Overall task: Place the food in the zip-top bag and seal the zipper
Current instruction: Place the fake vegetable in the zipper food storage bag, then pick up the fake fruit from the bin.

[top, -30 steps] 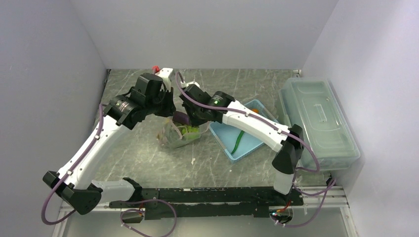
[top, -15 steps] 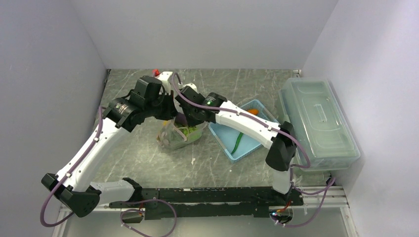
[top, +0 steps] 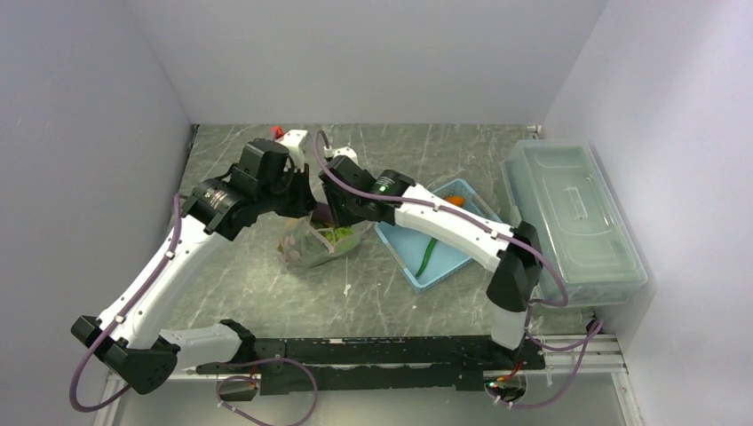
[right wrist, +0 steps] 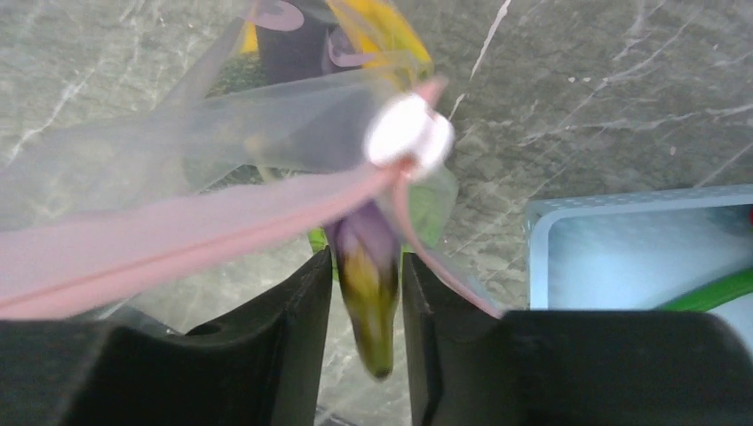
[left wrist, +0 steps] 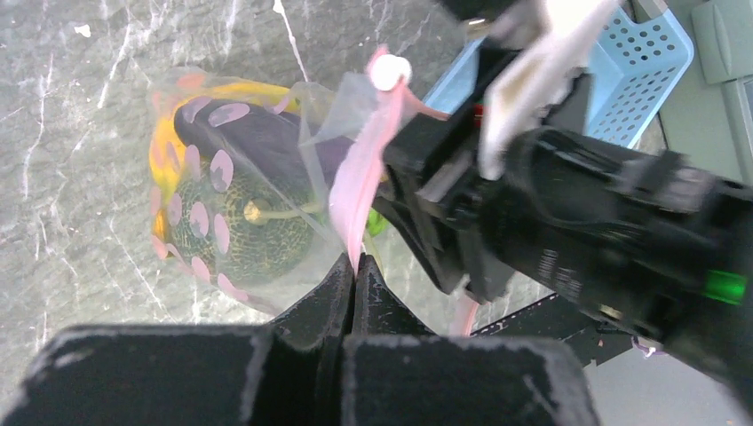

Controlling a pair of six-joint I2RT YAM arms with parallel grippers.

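The clear zip-top bag (top: 311, 248) lies at mid-table, its mouth lifted. In the left wrist view it (left wrist: 266, 257) holds the netted melon (left wrist: 240, 226), a yellow banana bunch (left wrist: 164, 146) and the dark eggplant (left wrist: 253, 138). My left gripper (left wrist: 353, 264) is shut on the pink zipper strip (left wrist: 364, 177), below its white slider (left wrist: 391, 71). My right gripper (right wrist: 366, 262) is partly open around the eggplant's yellow-green stem end (right wrist: 371, 297), at the bag mouth under the zipper (right wrist: 178, 240). From above, the left gripper (top: 300, 202) and right gripper (top: 336, 213) meet over the bag.
A light-blue basket (top: 404, 257) right of the bag holds the long green pod (top: 429, 253) and the orange carrot (top: 455, 201). A large clear lidded box (top: 568, 222) stands along the right wall. A small red thing (top: 279, 133) sits at the back.
Both grippers and the bag have barely moved. The purple eggplant, visible beside the right gripper a second ago, is still partly visible from above.
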